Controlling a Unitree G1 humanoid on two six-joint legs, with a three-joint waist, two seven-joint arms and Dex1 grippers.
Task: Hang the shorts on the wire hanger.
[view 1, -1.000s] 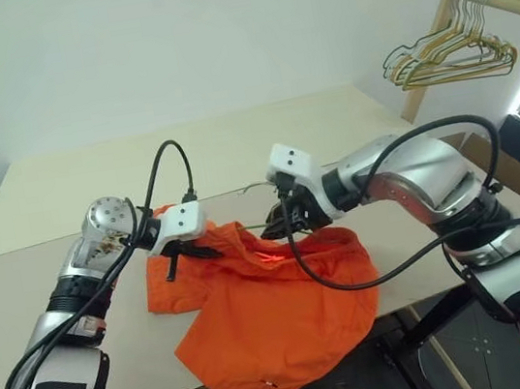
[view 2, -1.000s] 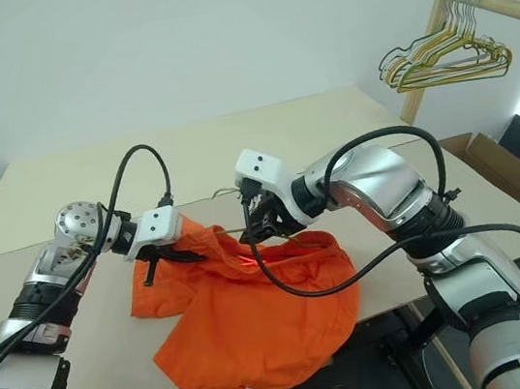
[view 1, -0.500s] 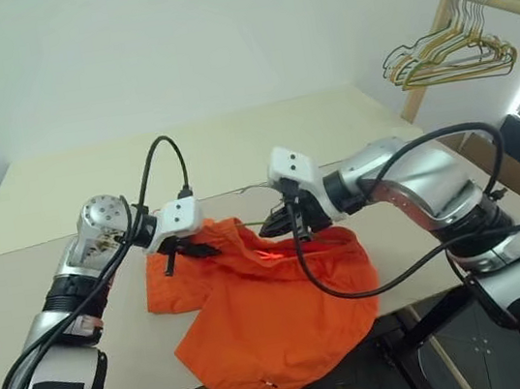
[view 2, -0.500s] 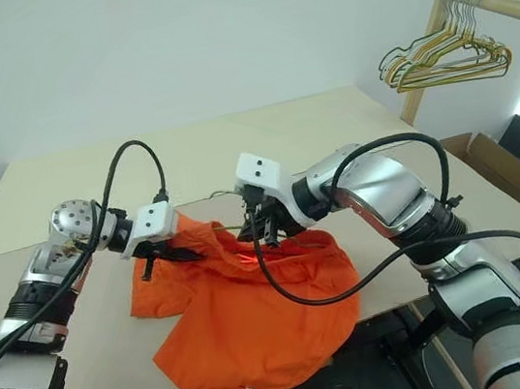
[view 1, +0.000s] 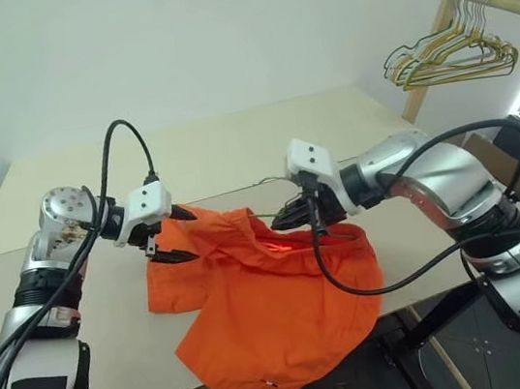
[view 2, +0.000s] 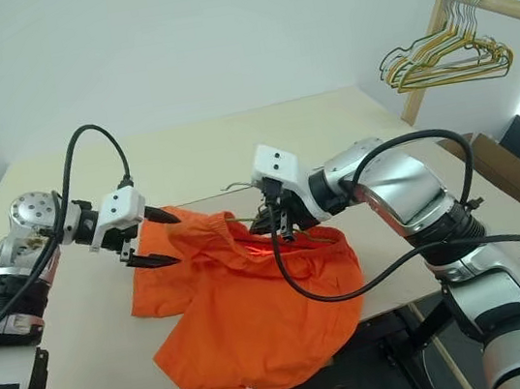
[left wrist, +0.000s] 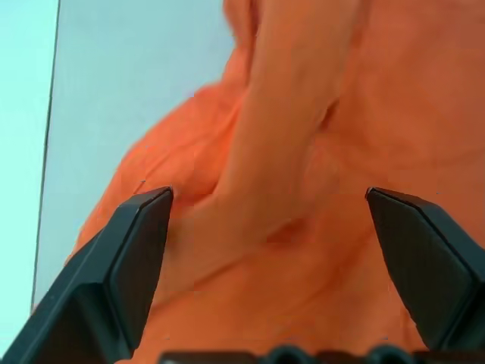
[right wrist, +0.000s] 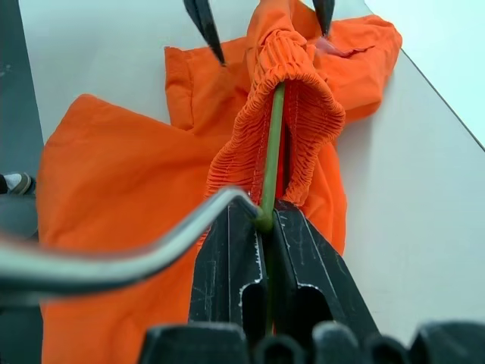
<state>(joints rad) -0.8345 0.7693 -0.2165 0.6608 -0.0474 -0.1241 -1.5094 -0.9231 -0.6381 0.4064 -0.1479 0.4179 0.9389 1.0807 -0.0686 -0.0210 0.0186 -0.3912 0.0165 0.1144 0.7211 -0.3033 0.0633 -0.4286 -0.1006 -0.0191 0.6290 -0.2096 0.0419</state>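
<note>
Most of the hanger (right wrist: 270, 152) is buried inside the gathered waistband of the shorts (view 1: 279, 319), so its far end cannot be seen. The shorts' lower hem hangs past the table (view 1: 117, 353) edge, and the small tag there is too tiny to read.

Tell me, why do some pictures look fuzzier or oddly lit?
Left wrist view: the shorts sit very close, so the fabric is soft and out of focus. Right wrist view: the wire hanger is crisp, though its near bend blurs. Head views: a red glow shows on the cloth under the right tool.
</note>
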